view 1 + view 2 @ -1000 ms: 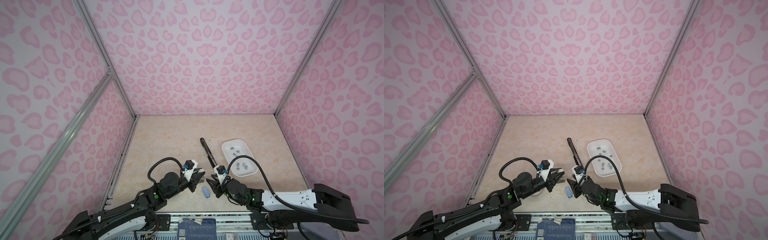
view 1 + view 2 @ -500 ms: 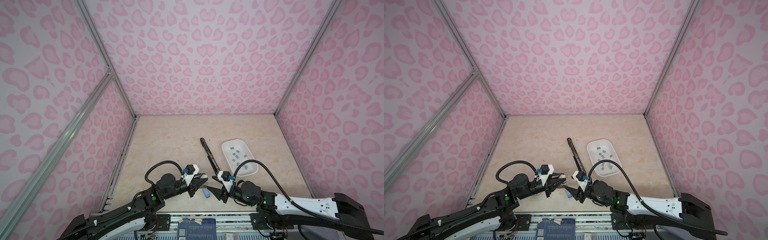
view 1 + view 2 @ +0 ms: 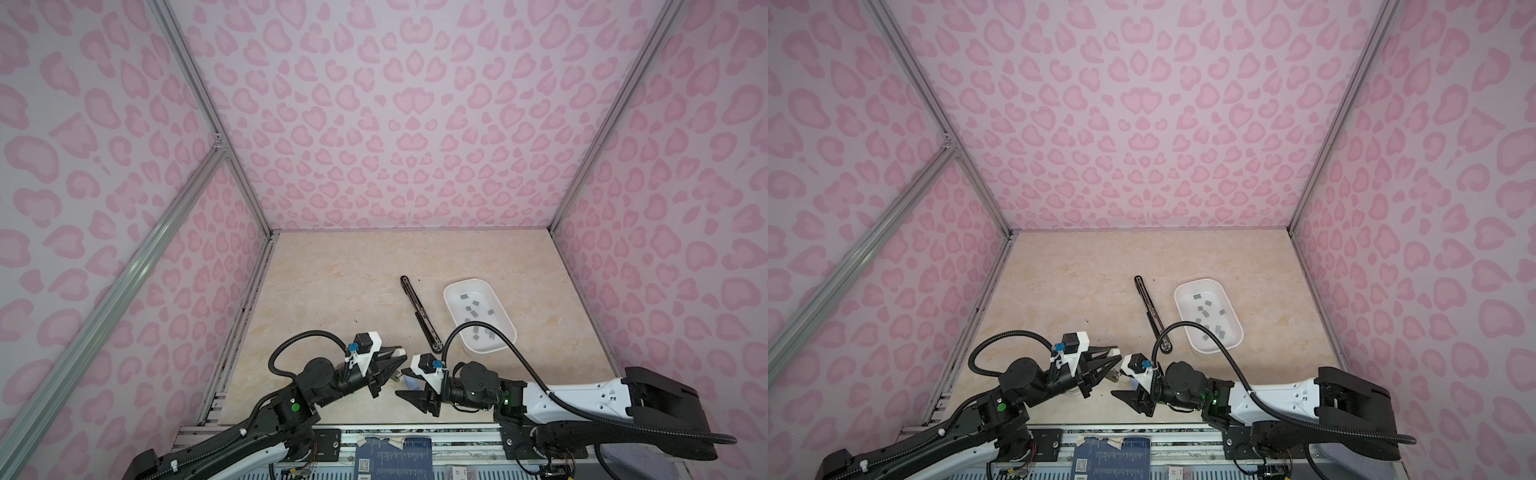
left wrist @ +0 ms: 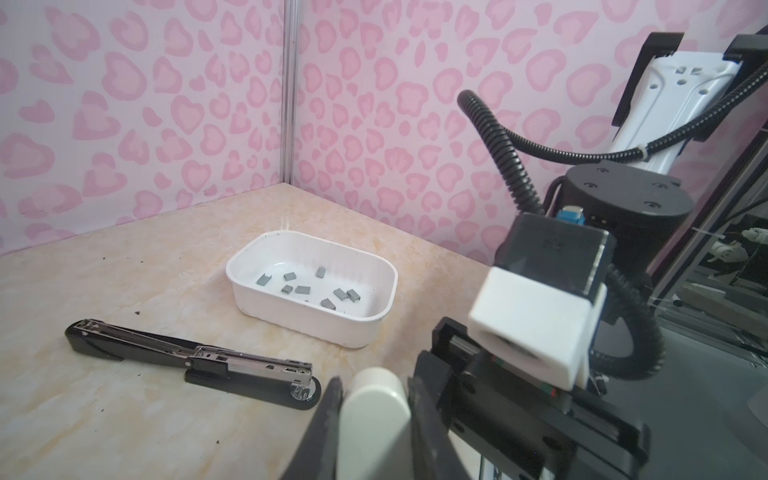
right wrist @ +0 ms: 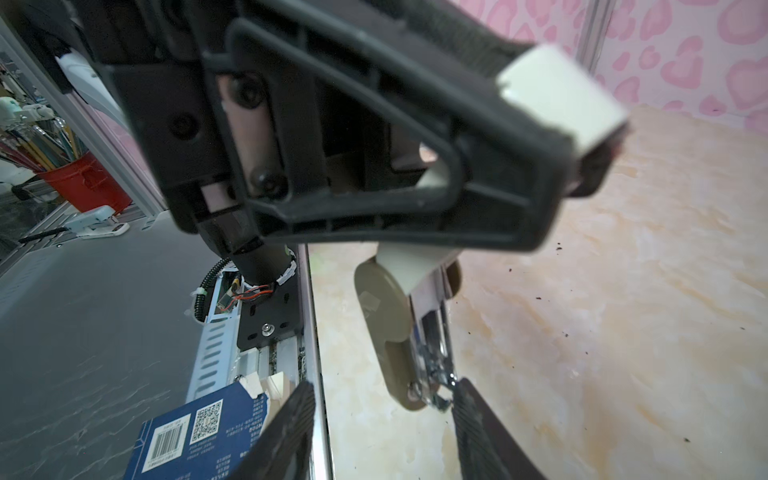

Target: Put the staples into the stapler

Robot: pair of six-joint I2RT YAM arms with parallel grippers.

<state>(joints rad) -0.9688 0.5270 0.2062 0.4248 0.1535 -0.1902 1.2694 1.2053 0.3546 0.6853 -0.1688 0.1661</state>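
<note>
My left gripper (image 3: 395, 361) (image 4: 374, 386) is shut on a small cream stapler (image 4: 376, 409), lifted off the table near the front edge. The right wrist view shows this stapler swung open: cream top (image 5: 559, 91) in the jaws, khaki base (image 5: 380, 299) and metal magazine (image 5: 434, 345) hanging away. My right gripper (image 3: 405, 382) (image 5: 384, 386) stands open facing it, one finger (image 5: 478, 428) at the magazine's tip. The staples (image 3: 478, 318) (image 4: 316, 291) lie loose in a white tray (image 3: 451, 291) (image 4: 257, 307).
A long black stapler (image 3: 417, 311) (image 4: 195, 361) lies opened flat left of the tray. A small pale blue object (image 3: 410, 381) lies on the table under my right gripper. The table's front edge and metal rail (image 5: 320, 332) run close by. Pink walls enclose three sides.
My right gripper has drawn back toward the front edge, turned to face the left one, and its jaws have widened. My left gripper has risen a little with the cream stapler.
</note>
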